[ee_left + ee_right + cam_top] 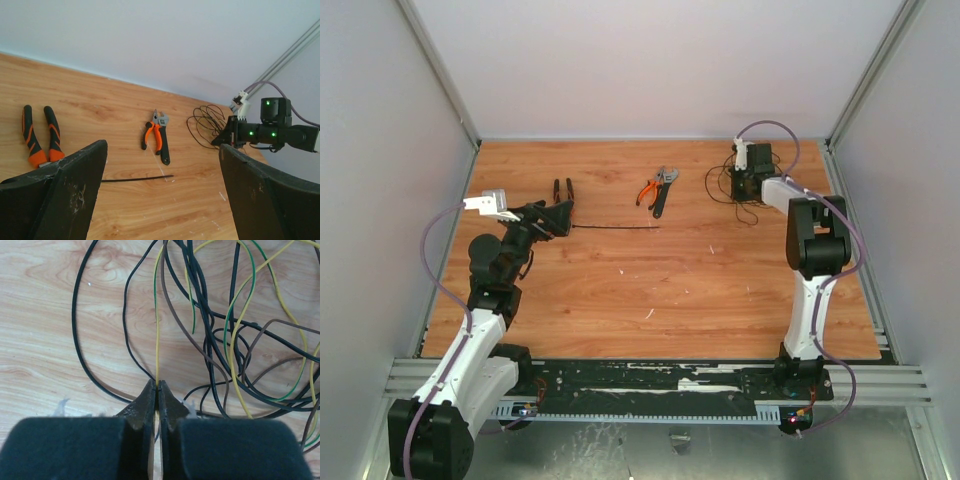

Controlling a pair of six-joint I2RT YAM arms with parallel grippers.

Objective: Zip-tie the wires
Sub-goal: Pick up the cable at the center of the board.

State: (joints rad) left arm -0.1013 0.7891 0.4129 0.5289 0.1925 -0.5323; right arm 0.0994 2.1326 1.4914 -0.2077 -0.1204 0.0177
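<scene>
Right wrist: right hand (158,385) closed, seemingly pinching a yellow strand (157,330) among multicoloured wires (206,335).

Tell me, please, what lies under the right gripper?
The wires lie under the right gripper, spread on the wooden table. Shut, it pinches one yellow strand. The gripper body covers whatever lies nearer the camera.

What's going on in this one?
The right gripper is at the far right of the table, shut on a yellow strand of the wires. The left gripper is open and empty by the left end of the zip tie, which lies flat on the wood. Nothing is tied yet.
</scene>
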